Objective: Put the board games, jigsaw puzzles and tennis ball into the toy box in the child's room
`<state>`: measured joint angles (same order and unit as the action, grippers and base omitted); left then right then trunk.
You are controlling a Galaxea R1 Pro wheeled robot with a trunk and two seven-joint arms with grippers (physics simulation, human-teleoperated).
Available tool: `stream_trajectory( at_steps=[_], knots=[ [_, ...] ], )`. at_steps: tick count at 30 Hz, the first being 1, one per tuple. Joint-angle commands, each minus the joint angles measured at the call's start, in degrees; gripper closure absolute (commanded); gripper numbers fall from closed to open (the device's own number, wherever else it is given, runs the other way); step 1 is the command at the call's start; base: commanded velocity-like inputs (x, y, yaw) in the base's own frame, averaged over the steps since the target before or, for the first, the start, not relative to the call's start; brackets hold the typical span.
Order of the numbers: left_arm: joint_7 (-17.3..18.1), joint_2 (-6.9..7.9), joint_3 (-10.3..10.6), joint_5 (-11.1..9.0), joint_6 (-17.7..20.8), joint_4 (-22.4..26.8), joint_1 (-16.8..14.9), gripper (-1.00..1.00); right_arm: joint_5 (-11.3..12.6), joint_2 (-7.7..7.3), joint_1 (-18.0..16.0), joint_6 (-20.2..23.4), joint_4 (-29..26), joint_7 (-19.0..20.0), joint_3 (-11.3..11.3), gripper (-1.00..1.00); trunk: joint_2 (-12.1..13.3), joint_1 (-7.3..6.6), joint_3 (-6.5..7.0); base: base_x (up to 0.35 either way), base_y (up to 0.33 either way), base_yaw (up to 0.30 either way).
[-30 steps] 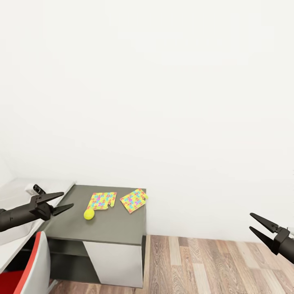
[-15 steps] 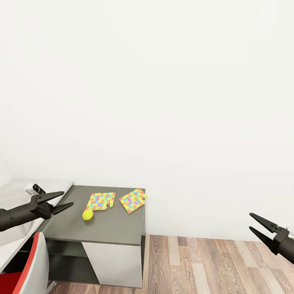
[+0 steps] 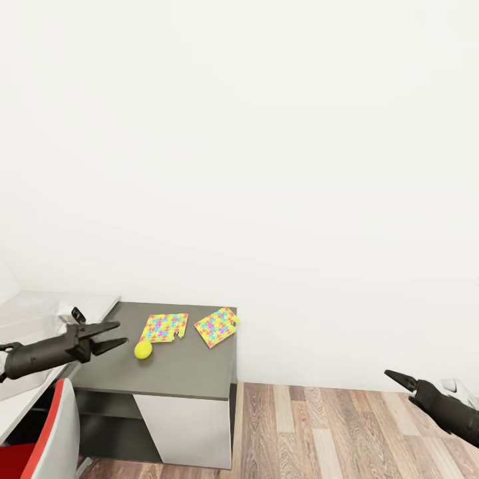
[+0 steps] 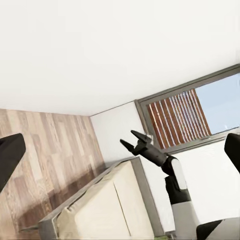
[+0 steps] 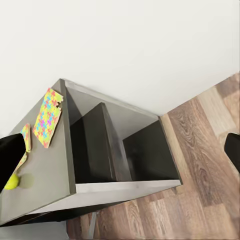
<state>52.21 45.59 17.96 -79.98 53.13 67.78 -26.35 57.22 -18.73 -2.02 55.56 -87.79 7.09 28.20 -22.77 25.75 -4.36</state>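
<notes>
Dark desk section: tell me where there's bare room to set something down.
The dark desk section is bare along its front, between the tennis ball and the front edge. The back is crowded: two puzzles lie side by side there, with the ball touching the left one's corner.

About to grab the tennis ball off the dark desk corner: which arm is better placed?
Left. Its end effector hovers open beside the tennis ball; the right end effector hangs far off over the floor.

Red chair point(image 3: 40, 442) on wood plank floor point(image 3: 346, 432).
</notes>
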Motion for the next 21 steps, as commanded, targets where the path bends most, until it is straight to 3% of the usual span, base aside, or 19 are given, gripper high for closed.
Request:
stream_trajectory(
  at_steps=[1,3,4,5,7,8,10,11,12,13,15,17,21],
  knots=[
    [-0.49,-0.6,0.12,0.49,0.27,0.09,-0.18,-1.0,-0.67,0.0,-0.28,0.29,-0.01,-0.41,-0.39,-1.0,-0.14,0.03,-0.13,0.0,0.0,0.0],
    [-2.62,-2.99,-0.04,2.71,0.32,0.46,-0.42,-1.0,-0.88,0.0,-0.81,0.27,0.02,-2.68,-1.72,-1.0,-0.14,0.03,-0.13,0.0,0.0,0.0],
    [-4.87,-4.91,-0.1,4.22,0.4,0.69,-0.55,-1.0,-0.97,0.01,-1.21,0.26,0.07,-3.8,-2.65,-1.0,-0.14,0.03,-0.13,0.0,0.0,0.0],
    [-5.95,-5.75,-0.12,4.87,0.45,0.79,-0.6,-1.0,-1.01,0.01,-1.39,0.26,0.09,-4.23,-3.05,-1.0,-0.14,0.03,-0.13,0.0,0.0,0.0],
    [-11.52,-9.41,-0.17,7.22,0.75,1.54,-0.82,-1.0,-1.11,0.01,-1.98,0.25,0.14,-5.43,-4.42,-1.0,-0.14,0.03,-0.13,0.0,0.0,0.0],
    [-13.26,-10.4,-0.18,7.76,0.82,1.82,-0.87,-1.0,-1.13,0.01,-2.08,0.25,0.14,-5.62,-4.71,-1.0,-0.14,0.03,-0.13,0.0,0.0,0.0],
    [-21.54,-14.97,-0.19,9.95,1.06,2.62,-1.2,-1.0,-1.19,0.01,-2.3,0.25,0.16,-6.27,-5.6,-1.0,-0.14,0.03,-0.13,0.0,0.0,0.0],
    [-23.91,-16.22,-0.19,10.51,1.16,2.8,-1.41,-1.0,-1.2,0.01,-2.34,0.25,0.14,-6.42,-5.78,-1.0,-0.14,0.03,-0.13,0.0,0.0,0.0],
    [-28.81,-18.68,-0.2,11.62,1.34,3.05,-1.96,-1.0,-1.21,0.01,-2.38,0.25,0.12,-6.74,-6.1,-1.0,-0.14,0.03,-0.13,0.0,0.0,0.0],
    [-31.27,-19.84,-0.18,12.18,1.4,3.1,-2.27,-1.0,-1.2,0.01,-2.4,0.25,0.11,-6.9,-6.25,-1.0,-0.14,0.03,-0.13,0.0,0.0,0.0],
    [-40.44,-23.46,-0.19,14.24,1.53,2.99,-3.21,-1.0,-1.19,0.06,-2.5,0.25,0.09,-7.61,-6.98,-1.0,-0.14,0.03,-0.13,0.0,0.0,0.0],
    [-45.49,-24.82,-0.15,15.05,1.62,3.35,-3.54,-1.0,-1.21,0.06,-2.57,0.25,0.08,-8.34,-7.69,-1.0,-0.14,0.03,-0.13,0.0,0.0,0.0],
    [-49.76,-25.86,0.05,15.76,1.69,4.05,-3.79,-1.0,-1.21,0.06,-3.35,0.49,0.08,-10.46,-9.52,-1.0,-0.14,0.03,-0.13,0.0,0.0,0.0]
  ],
)
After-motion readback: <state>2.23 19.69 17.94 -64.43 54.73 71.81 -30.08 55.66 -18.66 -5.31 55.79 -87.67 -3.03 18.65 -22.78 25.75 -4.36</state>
